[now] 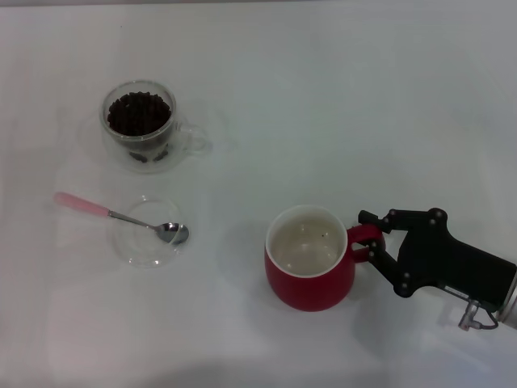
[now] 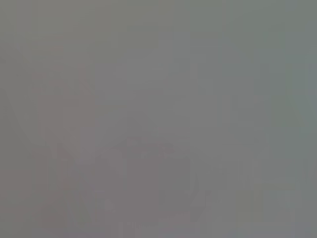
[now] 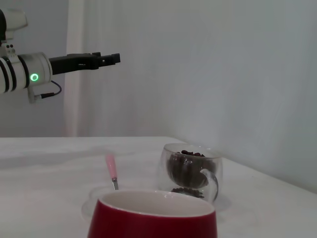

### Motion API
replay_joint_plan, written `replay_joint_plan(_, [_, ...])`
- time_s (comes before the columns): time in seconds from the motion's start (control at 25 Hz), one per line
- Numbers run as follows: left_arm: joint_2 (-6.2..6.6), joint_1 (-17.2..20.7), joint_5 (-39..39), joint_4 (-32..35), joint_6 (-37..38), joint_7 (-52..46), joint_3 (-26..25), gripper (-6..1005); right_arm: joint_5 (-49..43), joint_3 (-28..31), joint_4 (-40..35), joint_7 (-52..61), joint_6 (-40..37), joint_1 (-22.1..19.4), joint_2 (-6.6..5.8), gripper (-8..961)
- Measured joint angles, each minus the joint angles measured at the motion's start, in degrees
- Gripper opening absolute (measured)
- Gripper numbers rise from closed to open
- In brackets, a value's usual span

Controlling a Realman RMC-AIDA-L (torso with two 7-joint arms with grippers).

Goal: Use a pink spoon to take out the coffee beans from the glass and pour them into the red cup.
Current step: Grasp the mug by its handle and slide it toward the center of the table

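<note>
Head view: right gripper (image 1: 373,236) is sitting at the red cup (image 1: 310,259), fingers (image 1: 370,218) closing around the cup's handle, apparently gripping it. Pink spoon (image 1: 121,217) is lying well away from the cup, bowl resting on a clear saucer (image 1: 146,233); glass (image 1: 141,127) of coffee beans (image 1: 139,112) is standing beyond the saucer.

Left wrist view: showing nothing usable.

Right wrist view: left gripper (image 3: 101,59) is hovering high above the counter (image 3: 44,163), far from the cup; can't tell its finger state.

Risk: any pull on the handle tips or drags the cup.
</note>
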Motion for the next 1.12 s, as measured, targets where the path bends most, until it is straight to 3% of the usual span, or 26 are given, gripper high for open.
replay_joint_plan(0.32, [0.00,0.4,0.0,0.0,0.2,0.0,0.1,846,0.8,2.1,0.3,0.1,1.8,0.0,-0.23,181])
replay_joint_plan(0.64, [0.01,0.5,0.0,0.3,0.3,0.0,0.0,847,0.8,3.0,0.8,-0.3,1.6,-0.8,-0.52,348])
replay_joint_plan(0.84, [0.13,0.5,0.0,0.5,0.2,0.1,-0.1,848,0.8,3.0,1.0,-0.4,0.2,-2.1,-0.88,583])
replay_joint_plan(1.12, [0.31,0.1,0.0,0.9,0.0,0.4,-0.1,847,0.8,3.3,1.8,-1.8,-3.9,-4.1,-1.41,585])
